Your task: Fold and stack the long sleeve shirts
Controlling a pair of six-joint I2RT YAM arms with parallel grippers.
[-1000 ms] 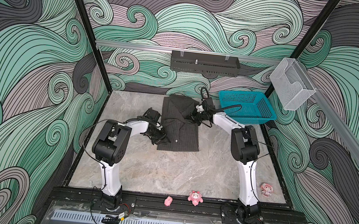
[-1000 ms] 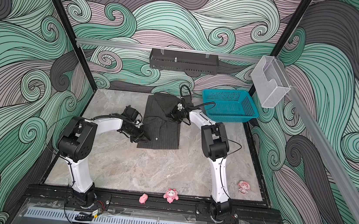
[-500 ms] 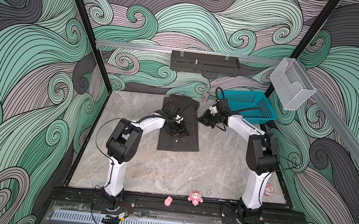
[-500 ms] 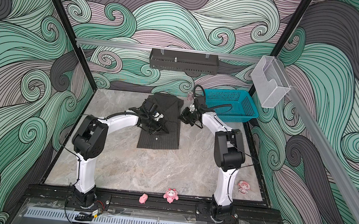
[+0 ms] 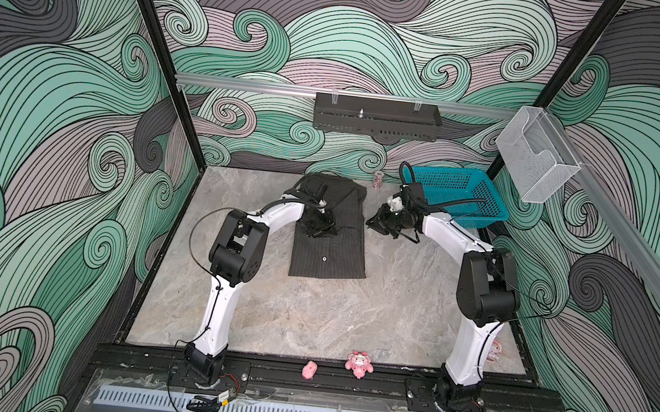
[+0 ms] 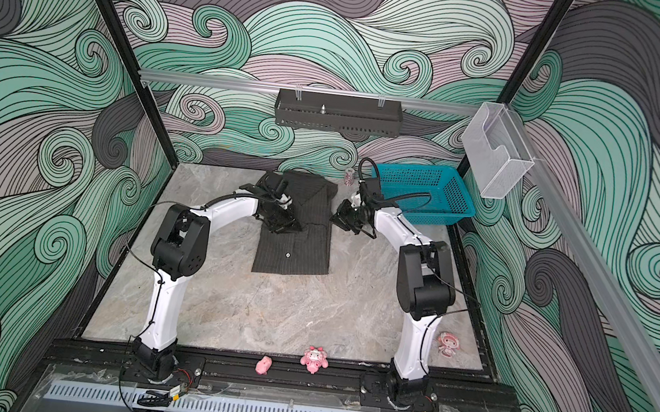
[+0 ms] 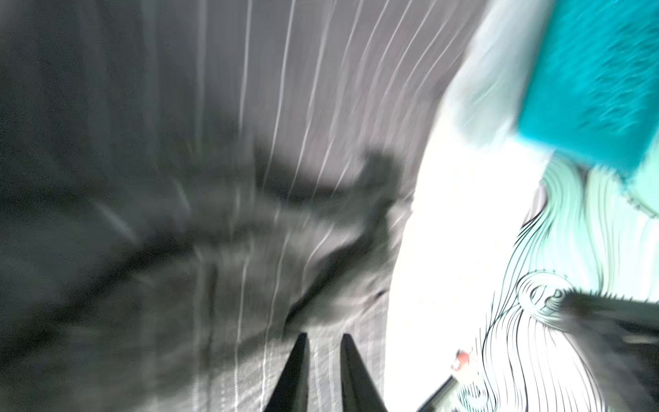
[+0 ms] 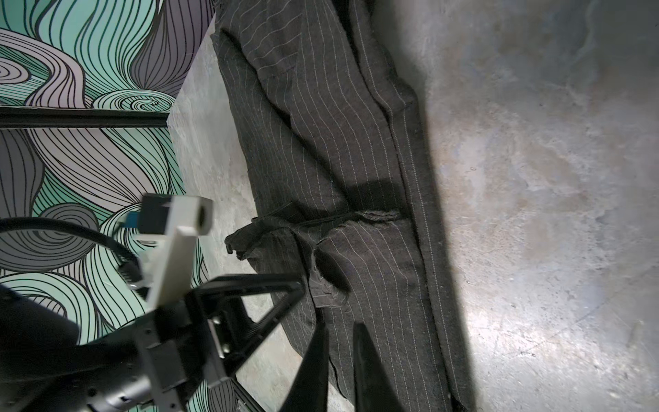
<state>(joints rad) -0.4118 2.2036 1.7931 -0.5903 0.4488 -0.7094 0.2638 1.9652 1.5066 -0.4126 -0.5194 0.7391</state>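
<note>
**Left gripper over the shirt's middle, right gripper off its edge**

The shirt point(image 5: 329, 253) lies flat on the table point(image 5: 308, 317) as a narrow strip with both sides turned in. The left gripper point(image 5: 319, 231) sits right above its middle, where the cloth bunches. That looks like the spot where a turned-in sleeve needs laying or pressing flat. Its fingers stand nearly together, but the left wrist view is too blurred to tell whether they nip any cloth.

The right gripper point(image 5: 374, 223) hovers just off the shirt's long edge. The cloth lies directly ahead of its fingertips and the basket point(image 5: 459, 195) is behind its wrist. Its fingers are drawn to a slit with nothing between them, probably clear of the cloth so the fold is not dragged.

The lengthwise folds look done; the crosswise fold does not.
</note>
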